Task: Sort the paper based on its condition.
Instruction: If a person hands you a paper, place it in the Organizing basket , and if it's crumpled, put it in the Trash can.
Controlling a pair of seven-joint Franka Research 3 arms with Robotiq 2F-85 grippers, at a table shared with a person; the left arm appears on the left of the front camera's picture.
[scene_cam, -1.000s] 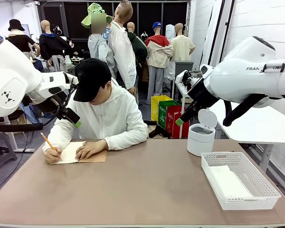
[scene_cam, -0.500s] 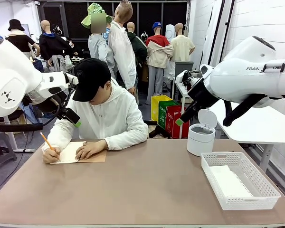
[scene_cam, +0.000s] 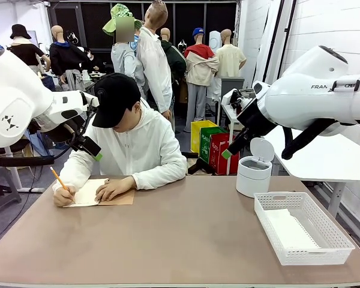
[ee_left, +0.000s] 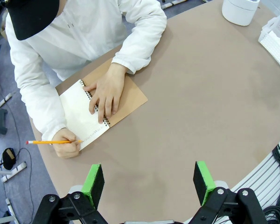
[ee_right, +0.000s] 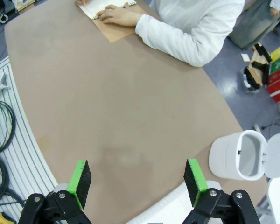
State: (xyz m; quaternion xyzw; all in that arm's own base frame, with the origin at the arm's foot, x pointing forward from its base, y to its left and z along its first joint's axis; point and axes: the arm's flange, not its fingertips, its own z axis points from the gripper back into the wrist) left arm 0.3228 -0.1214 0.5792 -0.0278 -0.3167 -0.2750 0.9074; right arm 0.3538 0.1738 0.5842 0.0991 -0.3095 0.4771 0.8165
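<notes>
While a hand (ee_left: 106, 91) pins the thin cream paper sheet (ee_left: 77, 119) at the far-left corner of the bench (ee_left: 200, 102), left pincer (ee_left: 149, 179) and right pincer (ee_right: 137, 179) gape; flimsy, probably best pinched by a free edge.

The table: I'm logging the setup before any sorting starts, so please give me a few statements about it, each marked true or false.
1. The person's hand holds an orange pencil at the spiral notebook with brown kraft cover. True.
2. The small white plastic bin has its lid shut. False: the lid stands open.
3. The white plastic mesh basket sits at the robot's left. False: it is at the right.
4. The left claw and right claw are open and empty. True.
</notes>
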